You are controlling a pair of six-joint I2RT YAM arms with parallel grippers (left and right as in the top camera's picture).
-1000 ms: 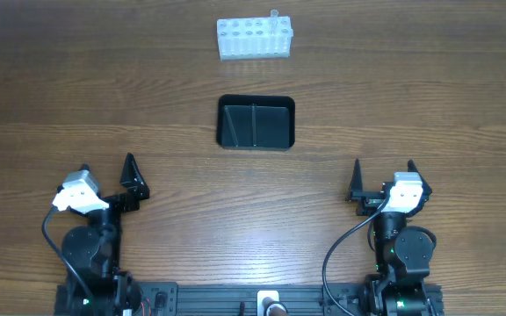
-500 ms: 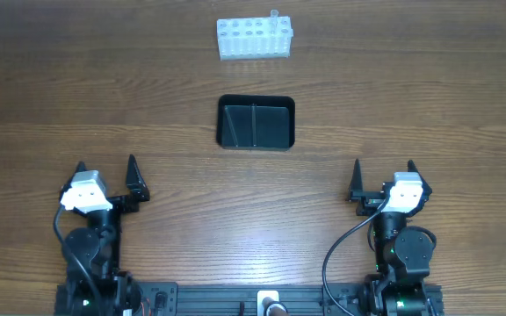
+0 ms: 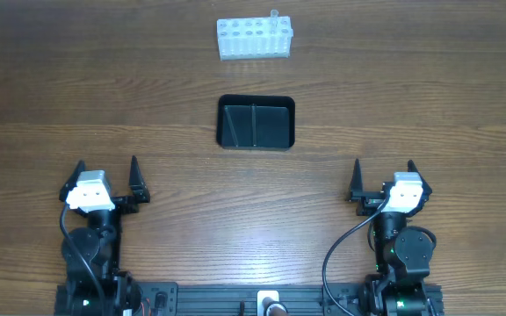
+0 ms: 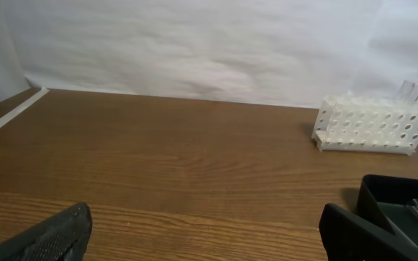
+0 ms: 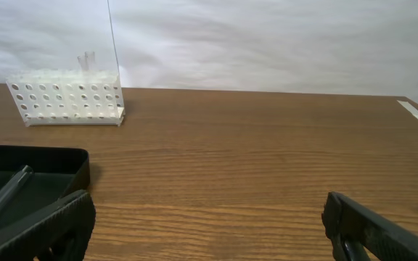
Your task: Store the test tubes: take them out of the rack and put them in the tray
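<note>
Currently both arms are parked near their bases, well apart from the work. The left gripper (image 3: 106, 164) is seen with its jaws spread wide and nothing held. The right gripper (image 3: 383, 165) is likewise released and empty.

The rack (image 3: 254, 40) stands at the far side of the table (image 3: 429, 88). One tube (image 3: 275, 17) is seen upright in it, towards the end on the right arm's side. The tray (image 3: 224, 125) lies between the rack and the arms, apart from the rack, and two stored tubes are seen lying in it.

The step in hand is judged to be the fetching of the upright tube. It would best be approached by the right arm, since the tube is on that side. The jaws should be brought down around the part of the tube that stands proud of the rack, centred on it, and closed gently, as a clear, smooth wall may slip or crack. The tube should be drawn straight up along its own axis until its bottom is free of the hole. A tilted pull is likely to drag the light rack along. The tray should then be reached low, and the tube laid beside the stored tubes, not dropped on them.
</note>
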